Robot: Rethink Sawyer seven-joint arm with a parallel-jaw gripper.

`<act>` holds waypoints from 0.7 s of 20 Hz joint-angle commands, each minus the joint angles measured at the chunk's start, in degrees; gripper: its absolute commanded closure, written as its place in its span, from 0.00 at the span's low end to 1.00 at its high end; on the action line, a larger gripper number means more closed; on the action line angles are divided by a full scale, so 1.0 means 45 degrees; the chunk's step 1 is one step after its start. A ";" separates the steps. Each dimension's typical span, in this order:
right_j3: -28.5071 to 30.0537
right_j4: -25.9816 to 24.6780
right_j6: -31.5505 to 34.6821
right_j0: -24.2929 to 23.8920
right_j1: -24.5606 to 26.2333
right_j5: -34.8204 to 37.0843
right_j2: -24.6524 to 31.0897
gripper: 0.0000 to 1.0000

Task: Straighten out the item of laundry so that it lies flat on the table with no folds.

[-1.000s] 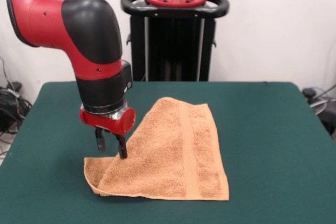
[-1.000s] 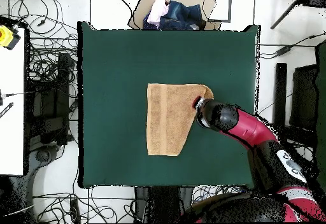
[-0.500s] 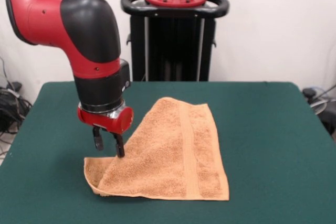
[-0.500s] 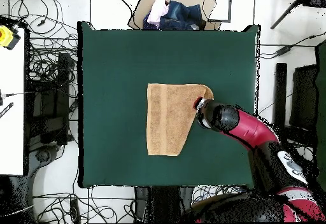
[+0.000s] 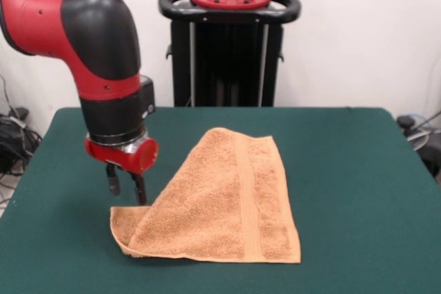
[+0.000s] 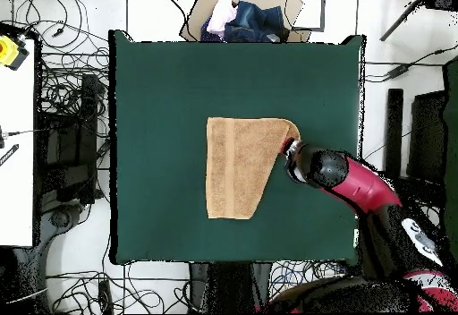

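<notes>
- Gripper [image 5: 125, 189] hanging just above the table [image 5: 358, 170], beside the towel's folded left corner; fingers parted, nothing held.
- Towel [image 5: 220, 201] mid-table, one side doubled over on a diagonal, so it reads as a wedge; overhead view agrees [image 6: 237, 166].
- Soft, light, limp terry; likely to drag on the felt-like top rather than slide.
- Best hold: probably the free corner of the lower flap, then peel outward.
</notes>
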 commanded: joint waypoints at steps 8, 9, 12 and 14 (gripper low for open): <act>-0.0950 -0.0453 0.0080 -0.0551 0.0686 -0.0030 0.0925 0.00; -0.0975 -0.0501 0.0062 -0.0554 0.0676 -0.0066 0.0918 0.00; -0.1088 -0.0505 -0.0037 -0.0638 0.0701 0.0122 0.0995 0.00; -0.1076 -0.0514 -0.0057 -0.0690 0.0708 0.0149 0.1038 0.00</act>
